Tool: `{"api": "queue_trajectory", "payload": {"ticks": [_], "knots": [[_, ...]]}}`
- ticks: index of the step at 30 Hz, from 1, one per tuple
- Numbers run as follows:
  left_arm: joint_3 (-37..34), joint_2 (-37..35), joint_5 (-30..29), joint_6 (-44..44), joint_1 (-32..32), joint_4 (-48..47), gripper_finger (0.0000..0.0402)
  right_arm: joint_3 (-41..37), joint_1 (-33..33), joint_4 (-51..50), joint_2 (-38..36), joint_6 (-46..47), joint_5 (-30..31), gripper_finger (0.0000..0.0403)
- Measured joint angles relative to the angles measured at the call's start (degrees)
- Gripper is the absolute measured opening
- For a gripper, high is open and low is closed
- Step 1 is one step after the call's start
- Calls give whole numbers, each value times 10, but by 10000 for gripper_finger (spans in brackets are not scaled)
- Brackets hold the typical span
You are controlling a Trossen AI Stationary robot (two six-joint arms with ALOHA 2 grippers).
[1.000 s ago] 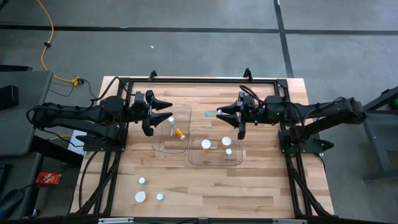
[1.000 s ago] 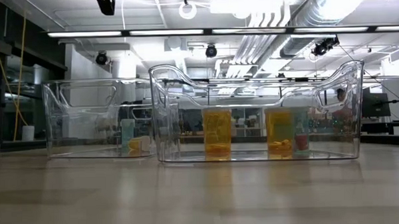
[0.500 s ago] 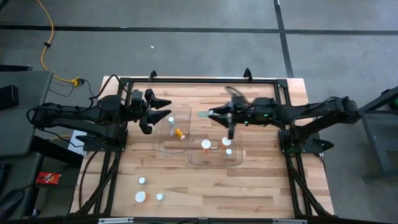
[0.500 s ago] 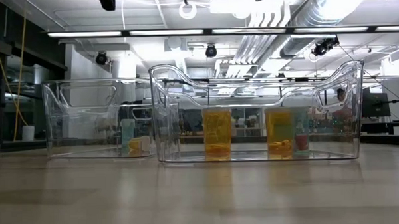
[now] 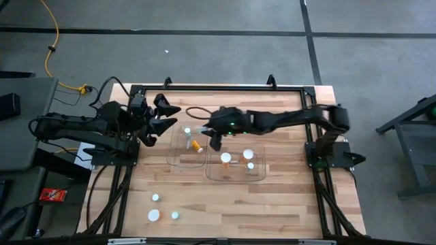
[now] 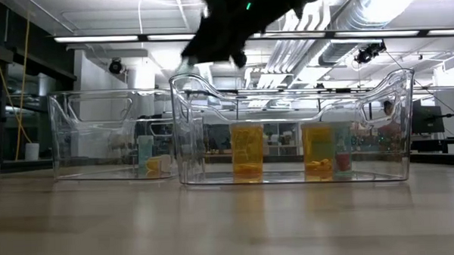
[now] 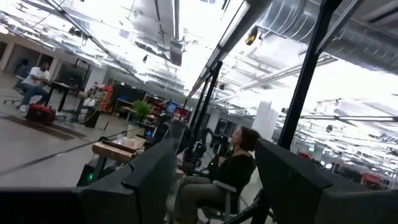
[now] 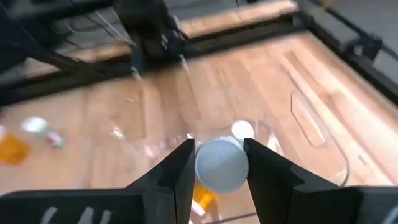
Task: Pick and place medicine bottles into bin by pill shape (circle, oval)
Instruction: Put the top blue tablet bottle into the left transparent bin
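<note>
white-capped bottle points cap-first from right gripper.

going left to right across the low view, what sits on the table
Far clear plastic bin holding a pale green bottle → nearer clear plastic bin → amber pill bottle inside it → second amber pill bottle → small pale bottle beside that.

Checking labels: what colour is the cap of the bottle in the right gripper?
White; the cap shows best in the right wrist view.
</note>
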Motion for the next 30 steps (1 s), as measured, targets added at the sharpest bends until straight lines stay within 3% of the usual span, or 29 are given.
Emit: {"api": "queue_trajectory", "payload": {"ticks": [10,24,30], "knots": [[0,-1,-1,0,0,-6,216,13,-18,-4,91,11,-24,119],[0,0,-2,12,0,-6,216,13,-18,-5,94,-62,-33,120],[0,0,-2,12,0,-6,216,13,-18,-6,94,-62,-33,153]]}}
